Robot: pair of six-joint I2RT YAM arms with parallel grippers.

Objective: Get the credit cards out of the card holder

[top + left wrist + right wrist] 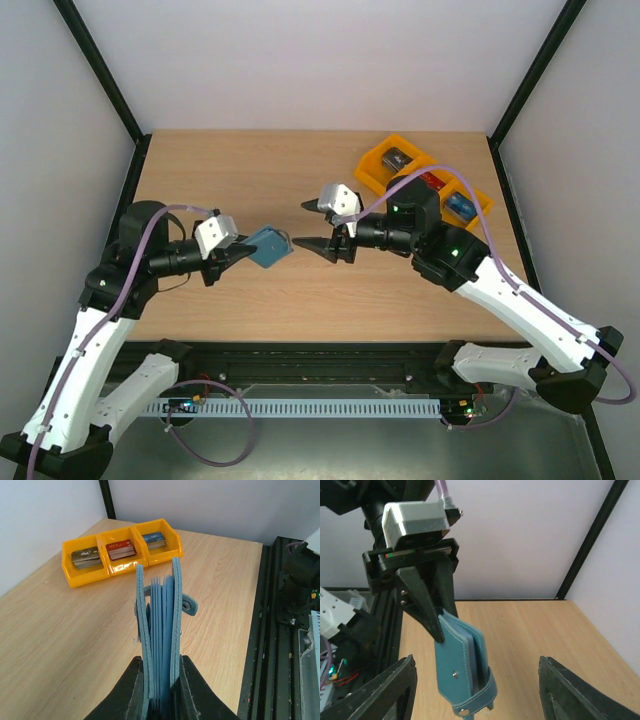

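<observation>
From above, the left claw (250, 250) is clamped on one end of the card holder (270, 246), held off the bench (200, 170), the right claw (302, 224) spread apart just beside its free end. The left wrist view shows thin soft leaves fanning loosely edge-on, with credit cards (120, 549) in the orange tray (82, 577); any inside I cannot make out. The right wrist view shows it sticking out straight, likely light: best pinch a stiff, slick card edge at the open mouth.
</observation>
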